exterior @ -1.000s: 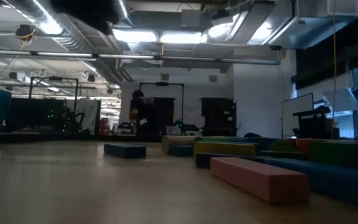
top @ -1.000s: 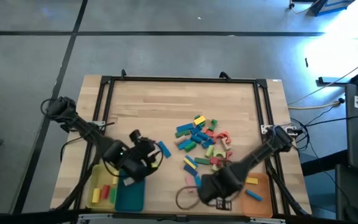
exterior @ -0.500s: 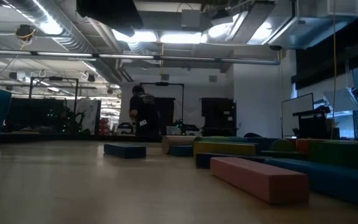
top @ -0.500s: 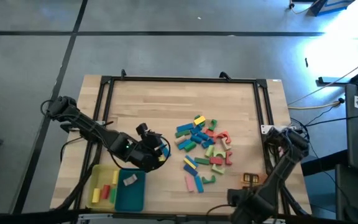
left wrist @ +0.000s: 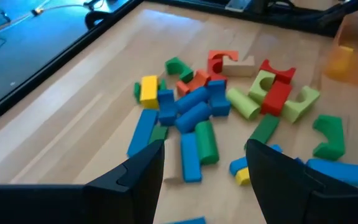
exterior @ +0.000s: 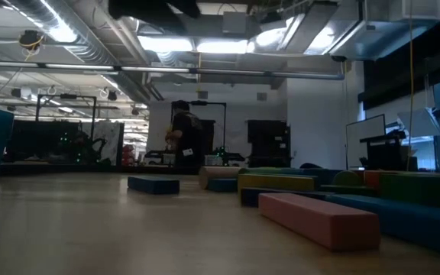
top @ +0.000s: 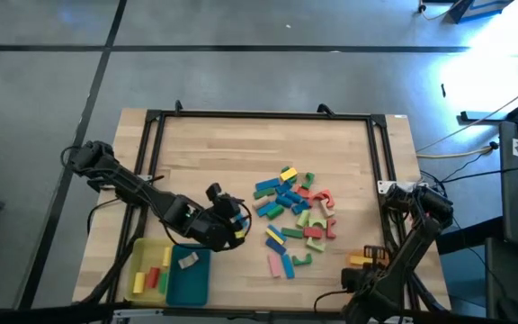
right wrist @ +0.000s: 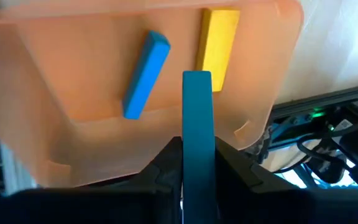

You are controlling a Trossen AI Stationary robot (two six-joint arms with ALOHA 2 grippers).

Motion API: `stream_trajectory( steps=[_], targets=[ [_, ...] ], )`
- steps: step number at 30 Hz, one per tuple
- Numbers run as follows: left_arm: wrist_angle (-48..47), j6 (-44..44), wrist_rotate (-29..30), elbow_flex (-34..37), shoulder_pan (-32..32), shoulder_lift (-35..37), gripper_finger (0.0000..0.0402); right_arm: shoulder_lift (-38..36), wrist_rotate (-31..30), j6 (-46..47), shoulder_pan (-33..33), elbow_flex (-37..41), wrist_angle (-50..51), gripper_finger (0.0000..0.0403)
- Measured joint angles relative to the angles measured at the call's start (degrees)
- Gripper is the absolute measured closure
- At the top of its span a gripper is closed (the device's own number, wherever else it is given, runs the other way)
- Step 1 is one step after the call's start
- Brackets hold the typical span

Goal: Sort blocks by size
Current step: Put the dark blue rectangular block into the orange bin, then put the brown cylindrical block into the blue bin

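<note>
One teal bar (right wrist: 197,140) sits clamped between the right gripper's (right wrist: 196,163) fingers (right wrist: 166,163), standing out lengthwise over the orange tray (right wrist: 73,74), which already has a blue bar (right wrist: 146,74) and a yellow bar (right wrist: 218,38) in it. In the high view that arm is at the table's (top: 205,153) near right corner, mostly hiding the tray. So the step in hand looks like a long-block drop-off (long ones seem to go in orange).

The blocks (top: 293,216) still to sort are a loose pile right of table centre. The yellow tray (top: 138,261) holds a few pieces, the teal tray (top: 192,283) one pale piece, both at the near left.

The left gripper (left wrist: 205,160) is half open, empty, hovering just left of the pile and aimed at it; blue bars (left wrist: 189,115) lie straight ahead of it.

Next for the right: get the bar fully over the tray floor, lower it, then release so it lands flat beside the other two, not on the rim. Next for the left: pick one bar clear of its neighbours, since the pile is tight and a grab could drag others.
</note>
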State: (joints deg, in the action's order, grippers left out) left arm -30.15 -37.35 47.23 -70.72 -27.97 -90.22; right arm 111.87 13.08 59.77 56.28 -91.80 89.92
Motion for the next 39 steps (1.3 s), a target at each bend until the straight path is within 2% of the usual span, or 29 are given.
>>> stream_trajectory(
  steps=[6, 11, 23, 30, 39],
  targets=[
    [8.5, 8.1, -2.5, 0.0, 1.8, -4.5, 0.0196, 0.0, -0.6, 0.0, 0.0, 1.6, 0.2, 0.0323],
    [13.1, 10.4, -6.5, 0.0, 5.4, -7.6, 0.0196, 0.0, -0.6, 0.0, 0.0, 1.6, -0.1, 0.0304],
    [12.7, 10.8, -17.3, 0.0, 14.0, -14.4, 0.0196, 0.0, -2.4, -0.1, -0.1, 1.6, 0.1, 0.0264],
    [12.3, 11.0, -18.6, 0.0, 16.5, -16.1, 0.0196, 0.0, -0.1, -0.1, -0.1, 1.6, 0.1, 0.0264],
    [12.5, 10.6, -20.3, 0.0, 17.7, -18.5, 0.0196, -0.5, -0.3, -0.1, -0.1, 0.9, -0.1, 0.0265]
  ],
)
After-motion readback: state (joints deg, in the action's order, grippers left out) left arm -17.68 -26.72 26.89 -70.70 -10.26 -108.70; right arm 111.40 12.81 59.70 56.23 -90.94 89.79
